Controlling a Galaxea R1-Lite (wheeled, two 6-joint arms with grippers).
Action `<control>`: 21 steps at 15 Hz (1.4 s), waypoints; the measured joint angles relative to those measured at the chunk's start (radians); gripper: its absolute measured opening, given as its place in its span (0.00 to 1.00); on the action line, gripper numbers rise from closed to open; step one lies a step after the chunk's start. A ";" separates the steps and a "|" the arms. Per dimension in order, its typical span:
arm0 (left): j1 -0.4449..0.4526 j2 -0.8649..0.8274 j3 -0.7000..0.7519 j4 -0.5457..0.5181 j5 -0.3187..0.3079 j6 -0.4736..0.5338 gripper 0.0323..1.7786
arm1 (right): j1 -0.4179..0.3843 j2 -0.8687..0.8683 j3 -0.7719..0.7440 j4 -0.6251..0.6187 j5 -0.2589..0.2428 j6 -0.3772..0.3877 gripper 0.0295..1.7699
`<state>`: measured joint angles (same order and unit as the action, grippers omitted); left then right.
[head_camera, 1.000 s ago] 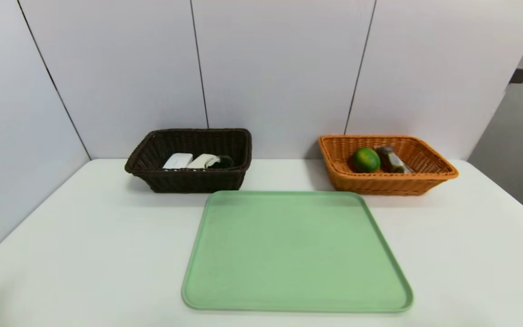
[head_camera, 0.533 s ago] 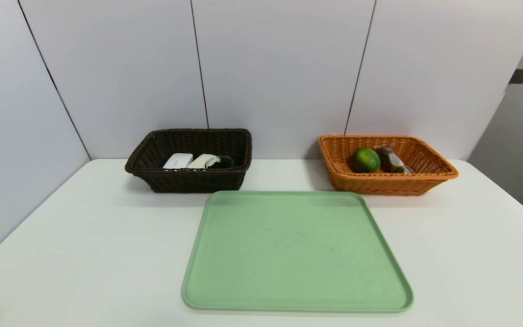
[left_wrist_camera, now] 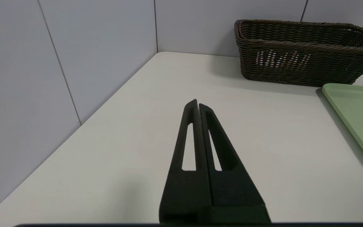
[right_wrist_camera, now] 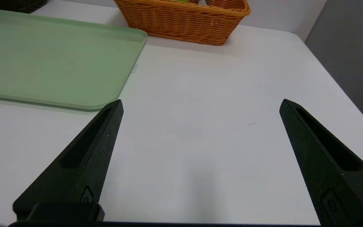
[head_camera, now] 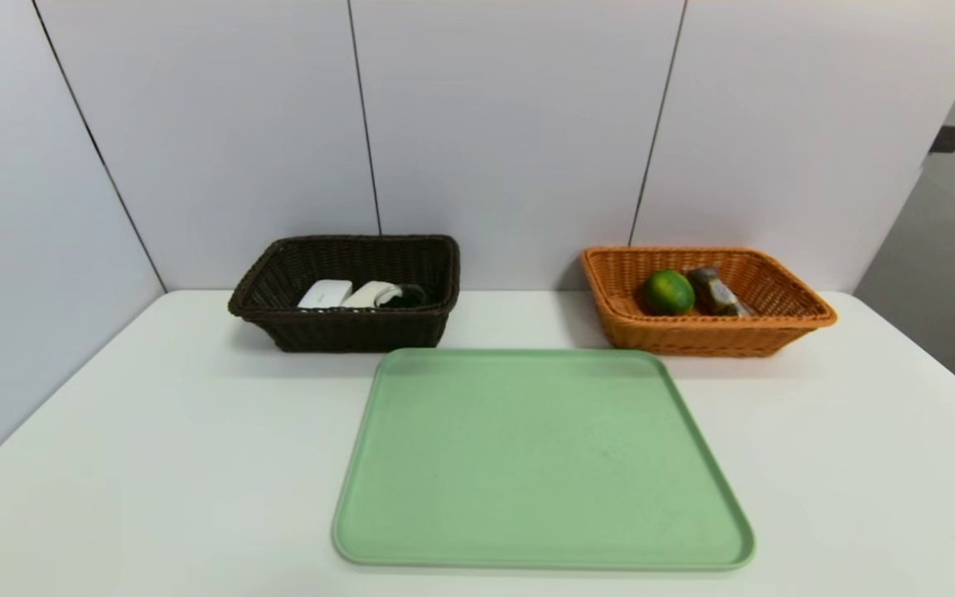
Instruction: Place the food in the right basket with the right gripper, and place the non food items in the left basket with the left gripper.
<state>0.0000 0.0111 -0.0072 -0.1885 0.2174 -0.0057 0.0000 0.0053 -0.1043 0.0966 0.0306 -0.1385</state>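
The dark brown left basket (head_camera: 343,331) holds the non food items: a flat white case (head_camera: 324,293), a white bar (head_camera: 368,293) and a glass cup with a black handle (head_camera: 405,296). The orange right basket (head_camera: 697,337) holds the food: a green lime (head_camera: 667,292) and a pack of foil-wrapped chocolates (head_camera: 715,291). Neither arm shows in the head view. My left gripper (left_wrist_camera: 198,104) hovers shut and empty over the bare table, well short of the brown basket (left_wrist_camera: 301,52). My right gripper (right_wrist_camera: 201,105) is open and empty above the table, short of the orange basket (right_wrist_camera: 184,20).
An empty green tray (head_camera: 540,456) lies on the white table (head_camera: 154,464) in front of both baskets; its edge shows in both wrist views. Grey wall panels close off the back and left side. The table's right edge drops off near a grey wall.
A faint shadow at the table's near left corner has faded away; everything else is as it was.
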 joint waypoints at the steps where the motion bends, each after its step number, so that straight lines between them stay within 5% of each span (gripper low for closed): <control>1: 0.001 -0.006 0.001 -0.001 -0.006 0.003 0.01 | 0.000 -0.003 0.051 -0.087 -0.007 -0.020 0.97; 3: 0.001 -0.011 0.002 -0.003 -0.024 0.004 0.01 | 0.000 -0.006 0.090 -0.206 -0.027 -0.053 0.97; 7: 0.001 -0.013 0.007 0.014 -0.033 -0.042 0.01 | 0.000 -0.007 0.103 -0.167 -0.039 -0.066 0.97; 12: 0.001 -0.013 0.007 0.119 -0.172 -0.031 0.01 | 0.000 -0.007 0.104 -0.147 0.026 -0.222 0.97; 16: 0.001 -0.013 0.007 0.180 -0.181 -0.028 0.01 | 0.000 -0.006 0.104 -0.147 0.028 -0.211 0.97; 18: 0.001 -0.013 0.007 0.179 -0.179 -0.031 0.01 | 0.000 -0.007 0.104 -0.155 0.015 -0.147 0.97; 21: 0.001 -0.013 0.007 0.108 -0.180 -0.030 0.01 | 0.000 -0.007 0.096 -0.252 -0.018 -0.094 0.97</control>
<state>0.0013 -0.0019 0.0000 -0.0806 0.0379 -0.0355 0.0000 -0.0013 -0.0085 -0.1553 0.0123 -0.2323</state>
